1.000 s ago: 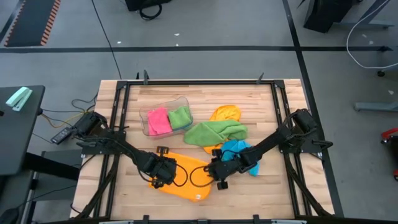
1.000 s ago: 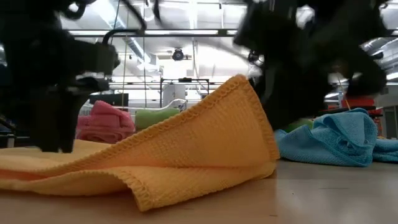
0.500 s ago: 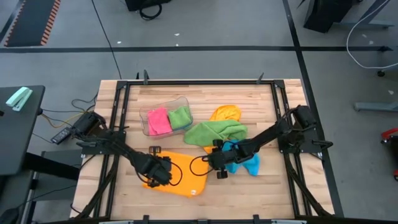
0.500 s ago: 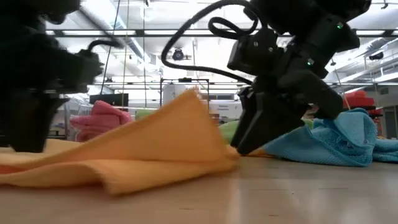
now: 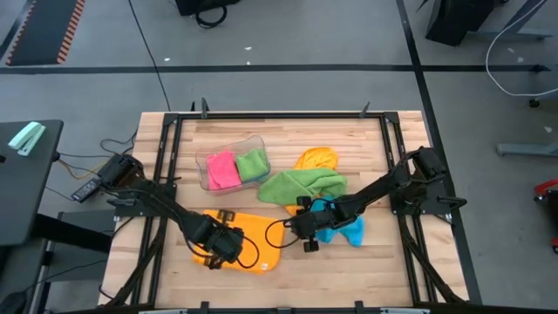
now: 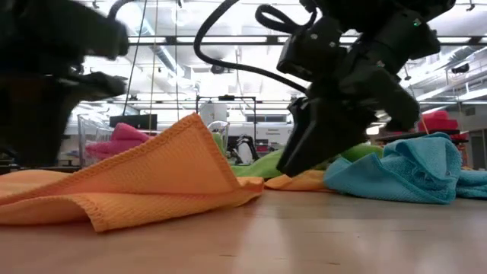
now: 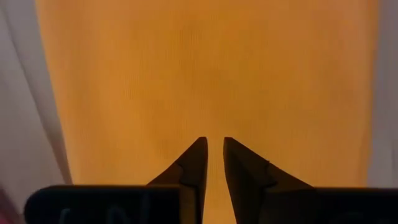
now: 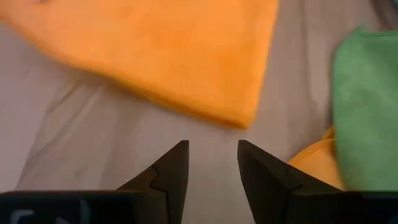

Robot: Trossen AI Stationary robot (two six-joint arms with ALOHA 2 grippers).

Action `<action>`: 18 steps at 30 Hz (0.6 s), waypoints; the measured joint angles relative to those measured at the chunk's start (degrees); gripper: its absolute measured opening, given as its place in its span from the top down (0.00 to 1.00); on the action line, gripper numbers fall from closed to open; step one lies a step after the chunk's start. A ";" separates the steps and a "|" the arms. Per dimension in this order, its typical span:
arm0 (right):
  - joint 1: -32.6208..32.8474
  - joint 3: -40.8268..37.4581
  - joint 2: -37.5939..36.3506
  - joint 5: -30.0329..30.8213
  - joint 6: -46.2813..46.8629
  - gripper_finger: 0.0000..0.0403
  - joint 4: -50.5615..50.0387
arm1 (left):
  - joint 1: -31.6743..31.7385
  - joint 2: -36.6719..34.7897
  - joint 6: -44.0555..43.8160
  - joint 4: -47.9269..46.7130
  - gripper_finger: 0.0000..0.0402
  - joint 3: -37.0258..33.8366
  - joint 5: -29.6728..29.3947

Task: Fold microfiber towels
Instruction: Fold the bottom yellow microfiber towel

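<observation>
An orange towel [image 5: 248, 234] lies on the near left-centre of the wooden table; in the low view its right part stands up in a ridge [image 6: 194, 122] while its left part lies flat. My left gripper [image 5: 222, 255] hangs over the towel's near left part. Its fingers are open by a narrow gap [image 7: 212, 142], through which the cloth [image 7: 205, 74] shows. My right gripper [image 5: 302, 235] stands open just right of the towel, over bare table [image 8: 212, 146], with the towel's corner [image 8: 239, 118] beyond its tips.
A blue towel [image 5: 342, 225] lies just right of my right gripper. A green towel [image 5: 301, 185] and a second orange one [image 5: 316, 160] lie farther back. At the far left, a clear tub [image 5: 209, 157] holds a folded pink towel [image 5: 222, 170] and a green one [image 5: 253, 163].
The orange towel's raised right part has swung toward the table's left and sunk somewhat, while its left part stayed down. My right gripper has moved back a little beside the towel's right edge. My left gripper has risen off the towel.
</observation>
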 joint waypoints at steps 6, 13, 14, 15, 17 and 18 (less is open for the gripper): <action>1.96 0.00 -0.22 0.00 0.14 0.64 -1.99 | 1.42 1.69 7.86 14.28 0.85 0.08 -4.24; 4.11 0.02 -1.44 0.06 1.44 0.64 -3.78 | 4.00 4.33 12.54 23.94 0.87 0.11 -3.34; 4.35 -0.04 -1.97 0.07 1.73 0.64 -4.79 | 4.31 4.89 12.99 24.02 0.87 0.10 -2.70; 4.46 -0.07 -2.26 0.06 2.13 0.64 -4.93 | 4.59 5.47 13.26 24.23 0.87 0.04 -1.53; 5.06 -0.08 -3.41 0.24 2.68 0.65 -6.71 | 5.31 7.23 13.42 26.39 0.86 0.04 1.06; 5.11 -0.09 -3.78 0.52 2.80 0.65 -6.55 | 5.56 8.06 13.44 26.93 0.86 0.08 2.07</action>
